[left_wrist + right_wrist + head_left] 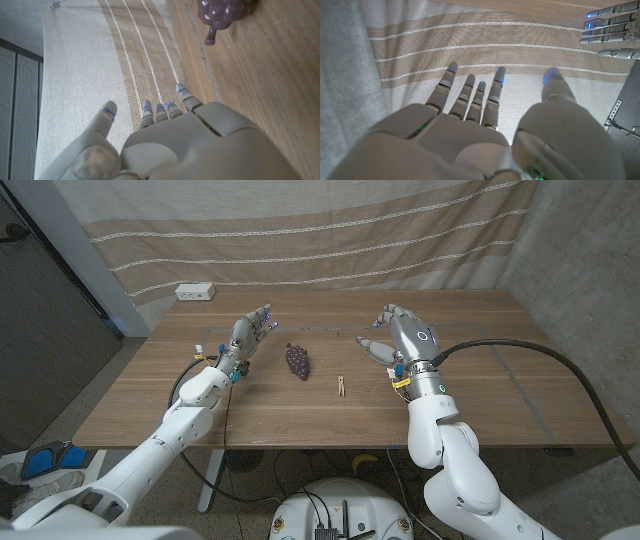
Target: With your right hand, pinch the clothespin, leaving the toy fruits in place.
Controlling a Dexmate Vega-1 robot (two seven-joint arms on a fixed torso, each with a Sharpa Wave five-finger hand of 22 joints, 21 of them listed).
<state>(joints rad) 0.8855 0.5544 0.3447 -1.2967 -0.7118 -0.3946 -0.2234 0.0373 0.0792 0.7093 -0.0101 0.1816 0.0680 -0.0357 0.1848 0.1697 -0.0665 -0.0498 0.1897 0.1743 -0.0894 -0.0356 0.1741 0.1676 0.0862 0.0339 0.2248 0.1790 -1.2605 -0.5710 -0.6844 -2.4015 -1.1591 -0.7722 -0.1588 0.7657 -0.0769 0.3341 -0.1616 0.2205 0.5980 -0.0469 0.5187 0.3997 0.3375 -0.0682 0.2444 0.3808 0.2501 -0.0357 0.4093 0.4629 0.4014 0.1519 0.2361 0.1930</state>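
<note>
The clothespin (342, 387) lies on the wooden table (500, 410) a little nearer the front edge than the middle, with bare wood on every side of it. The bunch of toy grapes (297, 360) sits just to its left and a bit farther back, apart from it; in the left wrist view the grapes (222, 15) show with their stem end toward the table's far edge.

The right robot hand (392, 335) is raised above the table to the right of the clothespin, released, fingers spread and holding nothing; open table lies between it and the clothespin. The left robot hand (252, 332) is likewise released, fingers apart, up over the table left of the grapes and not touching them.

A white power strip (195, 292) rests near the back left edge, against the striped curtain (320, 230). The right half of the table, out to its right edge, is free wood.
</note>
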